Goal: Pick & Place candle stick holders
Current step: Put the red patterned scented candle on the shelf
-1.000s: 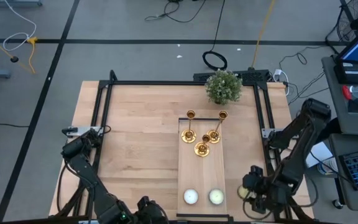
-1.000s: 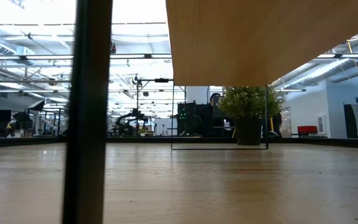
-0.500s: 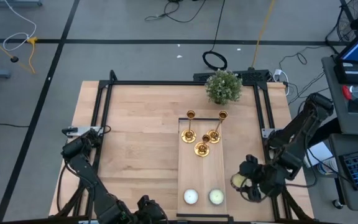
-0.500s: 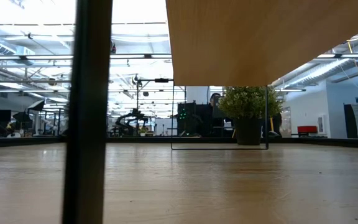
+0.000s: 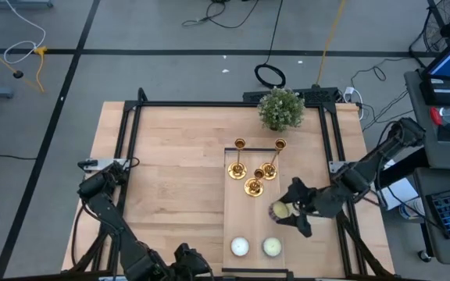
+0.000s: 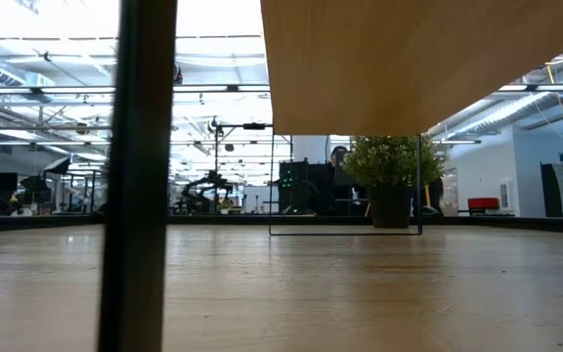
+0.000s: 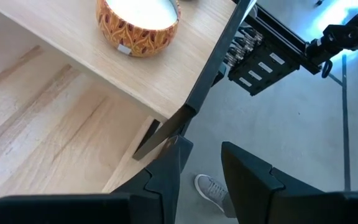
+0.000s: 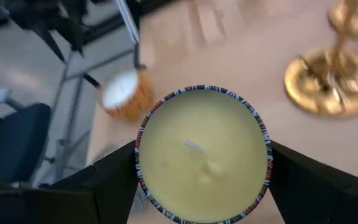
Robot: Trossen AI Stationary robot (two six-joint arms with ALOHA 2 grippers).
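Note:
Three gold candle stick holders (image 5: 254,173) stand by their round bases on the far half of a raised wooden board (image 5: 253,226). Two bases show in the right wrist view. My right gripper (image 5: 281,211) hangs over the board just near of them, shut on a pale yellow candle (image 8: 201,155) with a patterned rim. My left gripper (image 7: 202,146) waits at the table's near edge, left of the board, open with nothing between its fingers. My right gripper pinches the candle's round wall (image 8: 140,163) between its two fingers (image 8: 107,180), one on each opposite side. The fingers come from the table's right, slanting down. The candle is lifted clear of the board, wax top up.
Two more candles (image 5: 240,247) (image 5: 272,247) sit on the board's near end; one (image 7: 137,25) shows in the left wrist view. A potted plant (image 5: 280,108) stands at the far edge behind the holders. A black frame (image 5: 131,140) borders the table.
My right gripper has carried the candle up and away from the table's near right corner, toward the left and far, to above the board beside the candle stick holders. It has also turned. The candle stays in its hold.

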